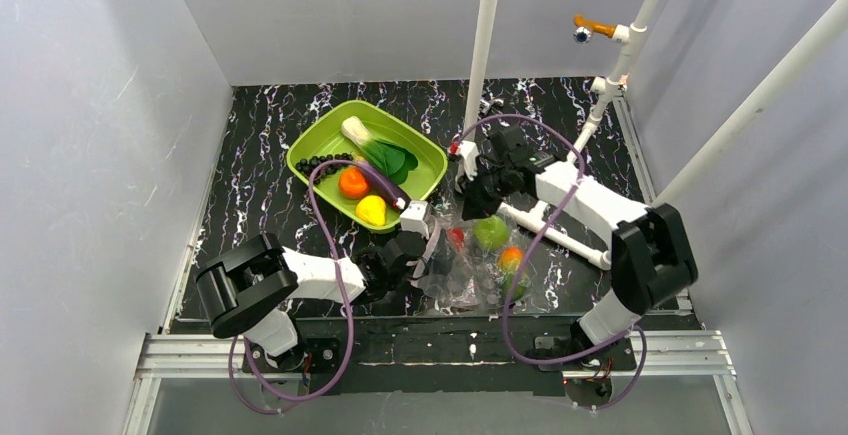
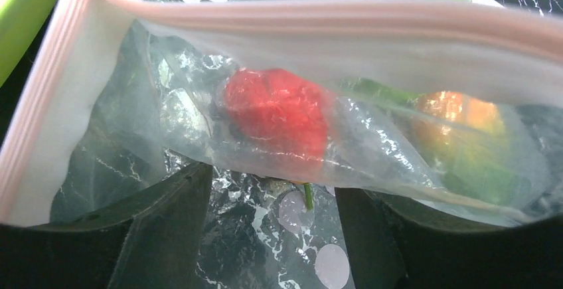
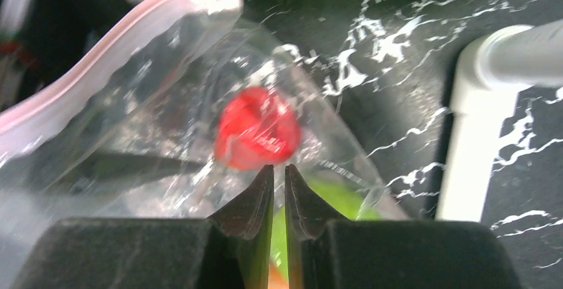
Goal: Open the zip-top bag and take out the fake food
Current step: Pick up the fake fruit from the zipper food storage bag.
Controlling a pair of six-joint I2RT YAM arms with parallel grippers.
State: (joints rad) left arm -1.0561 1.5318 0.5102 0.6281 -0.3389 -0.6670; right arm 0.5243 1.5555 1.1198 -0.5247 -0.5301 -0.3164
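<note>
1. While both arms lean in over the black marble table (image 1: 260,155), the biggest thing on it is the green tray. The zip-top bag (image 1: 462,277) is crumpled near the front edge between the two arms, just beside the near corner of the green tray (image 1: 312,143).
2. That tray holds a leafy green (image 1: 378,151), dark grapes (image 1: 318,163), an orange (image 1: 353,183) and a yellow fruit (image 1: 371,210).
3. Left gripper (image 2: 272,183): jaws spread wide, clear plastic lying across the gap, the pink zip strip (image 2: 345,26) running just above.
4. Right gripper (image 3: 279,169): fingers all but closed, tips over the bag right under the red fruit (image 3: 255,129). Can't tell if any film is pinched.
5. The red fruit and an orange-and-green fruit (image 2: 458,136) show through the plastic, and a green apple (image 1: 491,232) sits at the bag's far end.
</note>
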